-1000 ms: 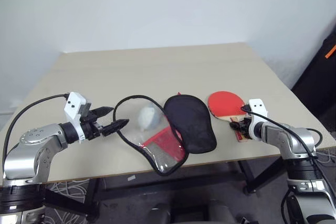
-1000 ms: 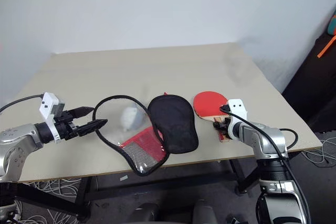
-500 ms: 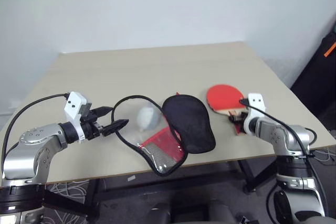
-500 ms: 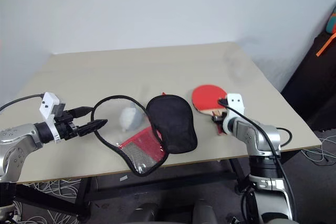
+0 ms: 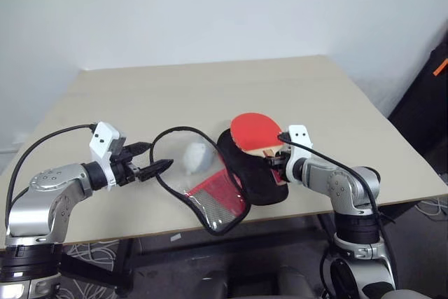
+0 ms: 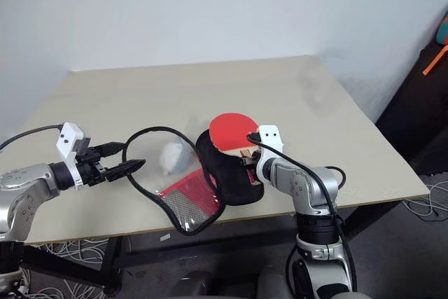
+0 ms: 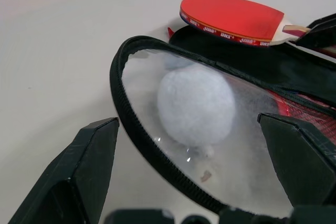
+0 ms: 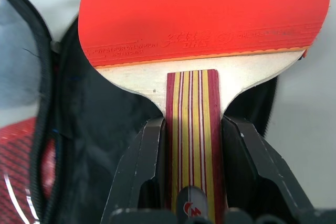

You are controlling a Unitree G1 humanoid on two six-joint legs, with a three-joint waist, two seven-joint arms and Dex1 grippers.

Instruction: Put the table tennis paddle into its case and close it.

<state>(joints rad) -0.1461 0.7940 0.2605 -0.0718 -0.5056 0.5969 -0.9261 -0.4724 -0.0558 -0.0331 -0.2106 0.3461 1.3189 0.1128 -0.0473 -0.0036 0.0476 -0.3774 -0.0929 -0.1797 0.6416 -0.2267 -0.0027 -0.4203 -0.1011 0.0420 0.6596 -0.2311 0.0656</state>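
The right gripper [image 8: 191, 150] was clamped on the paddle's [image 5: 255, 131] handle, holding it just above the black lining of the open case [image 5: 255, 166] on the table [image 5: 210, 89]. The left gripper [image 5: 150, 160] hung wide open and empty beside the case's rim. To my eye, the paddle wanted lowering flat, head first into the wide end, clear of the white lump [image 5: 196, 157].

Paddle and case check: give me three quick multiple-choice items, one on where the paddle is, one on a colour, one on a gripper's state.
1. Where is the table tennis paddle?
A. over the open case
B. on the floor
C. zipped inside

2. What colour is the lump in the case?
A. green
B. white
C. blue

3. How is the right gripper?
A. empty
B. holding the case
C. shut on the paddle's handle

Answers: 1 A, its red face sits above the black lining; 2 B, it shows white; 3 C, both fingers clamp the striped handle.
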